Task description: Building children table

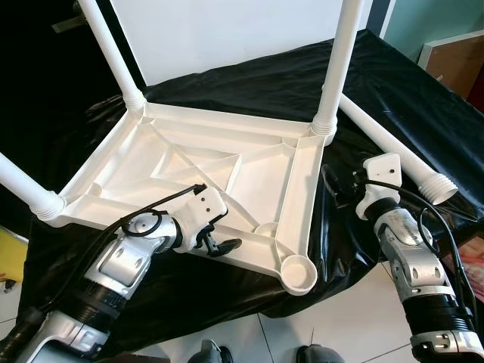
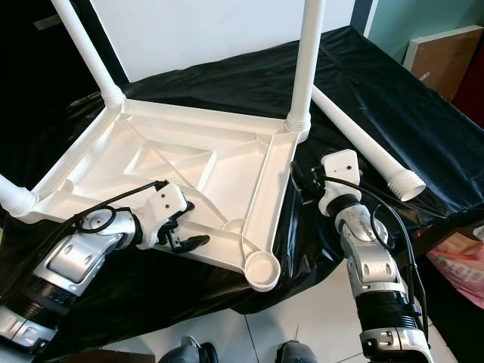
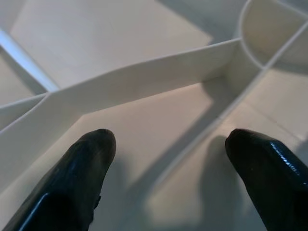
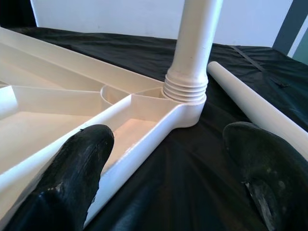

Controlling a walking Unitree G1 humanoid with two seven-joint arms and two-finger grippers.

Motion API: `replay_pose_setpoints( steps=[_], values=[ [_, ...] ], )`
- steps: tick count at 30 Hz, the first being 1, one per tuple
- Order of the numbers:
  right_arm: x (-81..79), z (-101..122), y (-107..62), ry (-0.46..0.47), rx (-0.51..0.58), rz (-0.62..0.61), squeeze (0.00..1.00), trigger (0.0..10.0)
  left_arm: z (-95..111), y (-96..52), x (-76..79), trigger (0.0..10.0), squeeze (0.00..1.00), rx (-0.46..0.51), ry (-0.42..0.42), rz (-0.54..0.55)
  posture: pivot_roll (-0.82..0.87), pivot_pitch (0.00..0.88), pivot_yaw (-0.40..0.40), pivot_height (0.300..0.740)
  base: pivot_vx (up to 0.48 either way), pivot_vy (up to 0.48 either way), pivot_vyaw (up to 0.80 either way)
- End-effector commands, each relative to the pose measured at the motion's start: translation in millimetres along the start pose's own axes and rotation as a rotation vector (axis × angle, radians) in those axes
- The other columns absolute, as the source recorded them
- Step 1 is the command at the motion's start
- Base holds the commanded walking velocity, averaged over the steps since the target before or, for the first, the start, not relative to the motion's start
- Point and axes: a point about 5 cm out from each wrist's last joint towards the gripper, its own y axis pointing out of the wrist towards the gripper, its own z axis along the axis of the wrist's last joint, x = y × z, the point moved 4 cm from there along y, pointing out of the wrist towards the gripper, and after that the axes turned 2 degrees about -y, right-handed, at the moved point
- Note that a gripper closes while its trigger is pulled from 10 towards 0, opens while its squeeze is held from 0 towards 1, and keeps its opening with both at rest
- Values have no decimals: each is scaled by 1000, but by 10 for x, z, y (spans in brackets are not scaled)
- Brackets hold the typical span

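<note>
Tabletop beneath wide-open, empty left claw

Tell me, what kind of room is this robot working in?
Probably a room in a home, set up as a makeshift assembly spot: an upturned white plastic table top lies on a surface draped in black sheeting, with tiled floor beneath and a white wall behind.

1. My head cameras are looking down, both covering the upturned tabletop.
2. My left wrist camera is facing its ribs, close.
3. My right wrist camera is viewing a screwed-in leg.
</note>
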Motion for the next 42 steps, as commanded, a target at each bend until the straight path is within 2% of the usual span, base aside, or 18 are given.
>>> replay_pose_setpoints(
  steps=[1, 3, 5, 7, 8, 9, 10, 19, 34, 40, 41, 42],
  values=[
    [-20, -16, -15, 10, 2, 1, 0, 10000, -164, 32, 0, 10000, 0, -75, -30, 17, -116, 113, 103, 740, 0, 0, 0],
    [-22, -17, -15, 10, 2, 0, 0, 10000, -175, 38, -40, 10000, 0, -89, -55, 39, -115, 114, 104, 740, 0, 0, 0],
    [-27, -17, -17, 11, 2, 1, 0, 10000, -190, 32, -50, 7373, 0, -102, -68, 42, -115, 114, 106, 740, 0, 0, 0],
    [-27, -17, -17, 11, 2, 1, 0, 10000, -190, 32, -50, 7373, 0, -102, -68, 42, -115, 114, 106, 740, 0, 0, 0],
    [-27, -18, -17, 11, 2, 1, 0, 10000, -192, 30, -55, 1686, 0, -103, -74, 43, -114, 115, 106, 740, 0, 0, 0],
    [-27, -18, -17, 11, 2, 1, 0, 10000, -192, 30, -55, 1686, 0, -103, -74, 43, -114, 115, 106, 740, 0, 0, 0],
    [-28, -18, -17, 11, 1, 0, 0, 10000, -187, 26, -73, 0, 0, -102, -77, 53, -114, 116, 108, 740, 0, 0, 0],
    [-40, -24, -18, 16, 1, -4, 0, 10000, -132, 26, -120, 0, 0, -94, -65, 88, -107, 116, 112, 740, 0, 0, 0],
    [-49, -26, -19, 21, 1, -5, 0, 10000, -39, 65, -45, 0, 0, -65, -48, 93, -109, 118, 108, 740, 0, 0, 0],
    [-15, -32, -28, 19, -3, -18, 0, 10000, -56, 28, -75, 0, 0, -74, -41, 121, -111, 117, 105, 740, 0, 0, 0],
    [-1, -37, -30, 20, -4, -27, 0, 10000, -36, 27, -67, 3843, 0, -63, -42, 118, -110, 118, 103, 740, 0, 0, 0],
    [-1, -37, -30, 20, -4, -27, 0, 10000, -36, 27, -67, 3843, 0, -63, -42, 118, -110, 118, 103, 740, 0, 0, 0]
  ],
)
